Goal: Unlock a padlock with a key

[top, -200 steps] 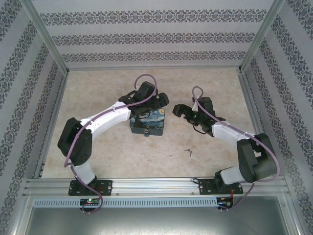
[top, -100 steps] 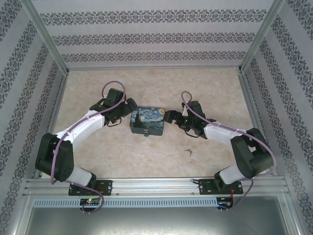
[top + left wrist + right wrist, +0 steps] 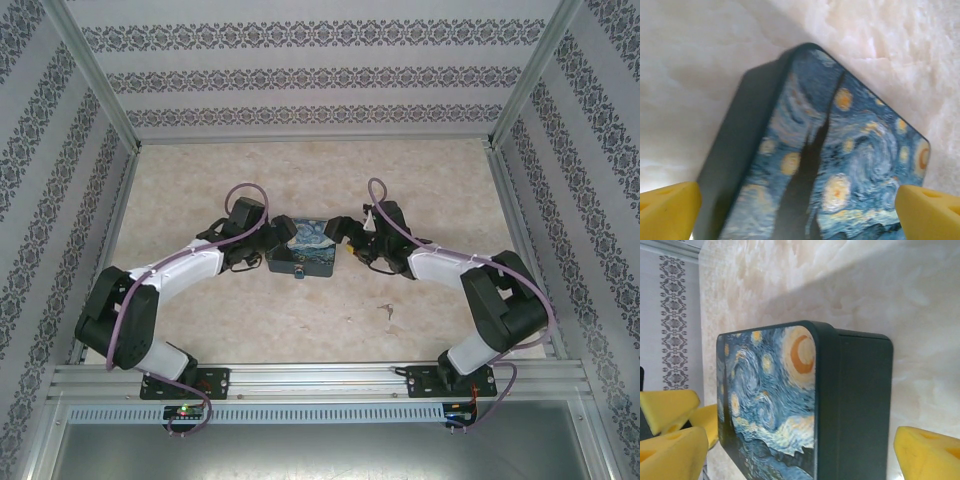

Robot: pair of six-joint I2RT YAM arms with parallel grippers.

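- Your L gripper [image 3: 270, 243]: jaws wide apart, tin box [image 3: 303, 248] sits between its yellow pads [image 3: 667, 210].
- Your R gripper [image 3: 345, 238]: jaws also wide apart, straddling tin box's opposite end, w/ slim gaps at both pads.
- Key [image 3: 386, 311] lies on table [image 3: 200, 170], well behind R gripper, toward near edge.

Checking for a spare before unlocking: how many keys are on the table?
1. The key lies on the tabletop, nearer the arm bases than the padlock and to its right. Others could hide under the arms.
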